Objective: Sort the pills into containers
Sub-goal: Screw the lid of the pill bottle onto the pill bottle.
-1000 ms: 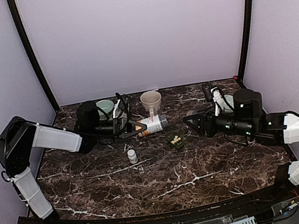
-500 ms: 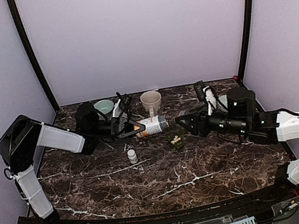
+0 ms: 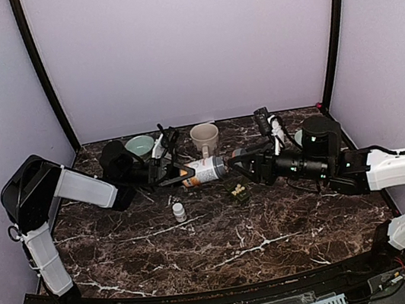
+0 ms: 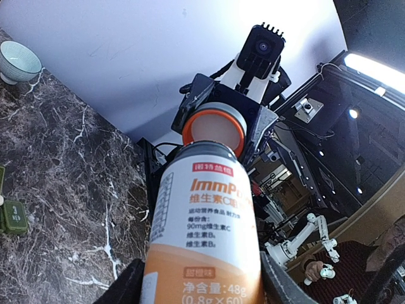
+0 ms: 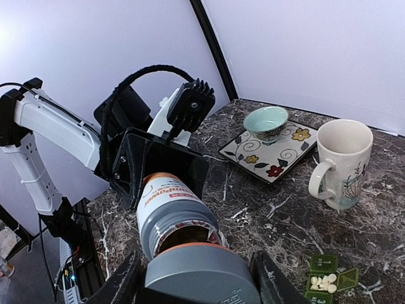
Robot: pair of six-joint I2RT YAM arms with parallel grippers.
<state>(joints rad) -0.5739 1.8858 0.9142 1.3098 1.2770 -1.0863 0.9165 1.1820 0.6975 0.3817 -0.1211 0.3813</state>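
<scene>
My left gripper (image 3: 183, 174) (image 4: 202, 285) is shut on a white and orange pill bottle (image 3: 204, 170) (image 4: 205, 209) (image 5: 168, 206), held lying level above the table with its mouth to the right. The mouth is uncovered and shows torn foil. My right gripper (image 3: 241, 163) (image 5: 196, 278) is shut on the bottle's grey cap (image 5: 196, 272) (image 4: 213, 126), just off the mouth. The container, a dark green pill box (image 3: 238, 190) (image 5: 329, 282) (image 4: 12, 215), lies on the table below them, with several white pills in one compartment.
A small white bottle (image 3: 179, 212) stands left of the pill box. A cream mug (image 3: 204, 138) (image 5: 342, 164) stands at the back. A pale green bowl (image 3: 140, 145) (image 5: 266, 120) (image 4: 19, 60) sits on a flowered plate (image 5: 288, 152) at the back left.
My right arm has moved left, bringing the cap up to the bottle's mouth. The left gripper has stayed almost in place with the bottle still held.
</scene>
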